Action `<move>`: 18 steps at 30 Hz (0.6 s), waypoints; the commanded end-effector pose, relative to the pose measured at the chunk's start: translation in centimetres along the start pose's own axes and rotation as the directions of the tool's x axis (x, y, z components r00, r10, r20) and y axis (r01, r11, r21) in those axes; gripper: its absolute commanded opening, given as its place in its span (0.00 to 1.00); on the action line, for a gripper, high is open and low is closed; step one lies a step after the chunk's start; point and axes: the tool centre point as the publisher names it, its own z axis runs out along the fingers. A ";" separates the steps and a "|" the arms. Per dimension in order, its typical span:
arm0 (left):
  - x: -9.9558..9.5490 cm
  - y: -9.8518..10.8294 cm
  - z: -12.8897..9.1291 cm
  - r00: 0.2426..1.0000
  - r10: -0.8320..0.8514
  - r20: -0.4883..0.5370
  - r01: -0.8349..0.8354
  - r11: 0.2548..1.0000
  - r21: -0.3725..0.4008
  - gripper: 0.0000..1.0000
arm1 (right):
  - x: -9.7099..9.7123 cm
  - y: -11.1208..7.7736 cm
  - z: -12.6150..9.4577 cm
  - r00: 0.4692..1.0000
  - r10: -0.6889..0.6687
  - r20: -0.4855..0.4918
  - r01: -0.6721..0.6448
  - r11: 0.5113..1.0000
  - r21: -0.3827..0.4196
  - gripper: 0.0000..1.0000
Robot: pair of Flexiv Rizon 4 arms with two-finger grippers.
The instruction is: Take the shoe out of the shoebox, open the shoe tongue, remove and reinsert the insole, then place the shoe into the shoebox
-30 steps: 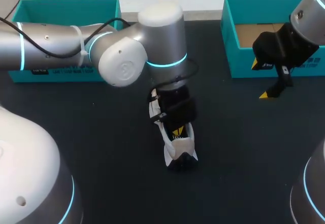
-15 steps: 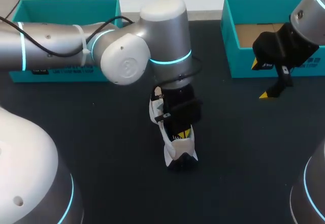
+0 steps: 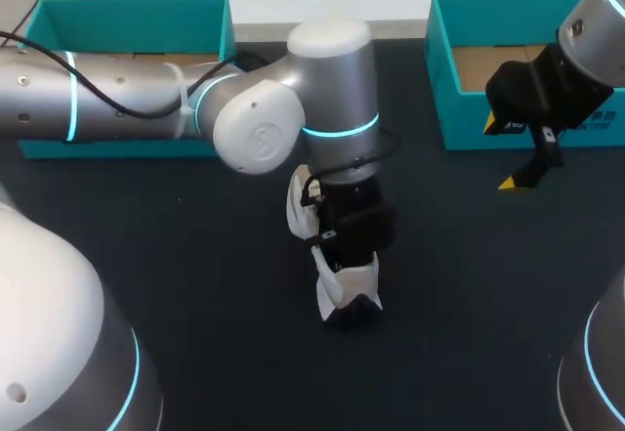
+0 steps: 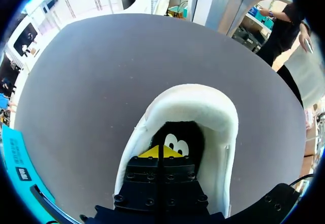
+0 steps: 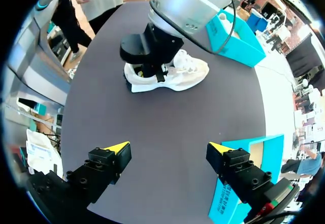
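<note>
A white sneaker (image 3: 347, 289) lies on the dark table (image 3: 195, 275) near the middle, heel end toward the front edge. My left arm reaches over it from the left. My left gripper (image 4: 160, 152) is shut, its yellow tips pressed together inside the shoe's opening (image 4: 203, 102), just above the dark insole (image 4: 185, 135) with a white print. In the head view the black gripper body (image 3: 356, 224) hides the tips. Nothing shows between the fingers. My right gripper (image 5: 170, 150) hangs open and empty over bare table, well clear of the sneaker (image 5: 172, 76), beside the right shoebox (image 3: 439, 69).
A second teal box (image 3: 127, 11) stands at the back left, partly behind my left arm. The right teal shoebox (image 5: 238, 183) shows a brown cardboard floor. Dark table surface lies between the shoe and my right gripper.
My left arm has shifted right and toward the shoe's heel, with its gripper sinking into the opening; the yellow tips no longer show in the head view. The right arm has not moved.
</note>
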 end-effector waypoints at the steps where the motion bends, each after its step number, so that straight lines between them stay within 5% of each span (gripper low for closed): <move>1: 1.1 -0.5 -1.6 1.000 0.005 -0.008 -0.005 0.999 -0.037 0.00 | 0.0 0.0 0.1 1.000 0.000 0.001 0.000 1.000 0.001 1.00; 18: 3.3 -0.4 -7.1 0.986 0.049 -0.157 -0.092 0.957 -0.275 0.00 | 0.0 0.0 0.1 1.000 0.000 0.001 0.000 1.000 0.001 1.00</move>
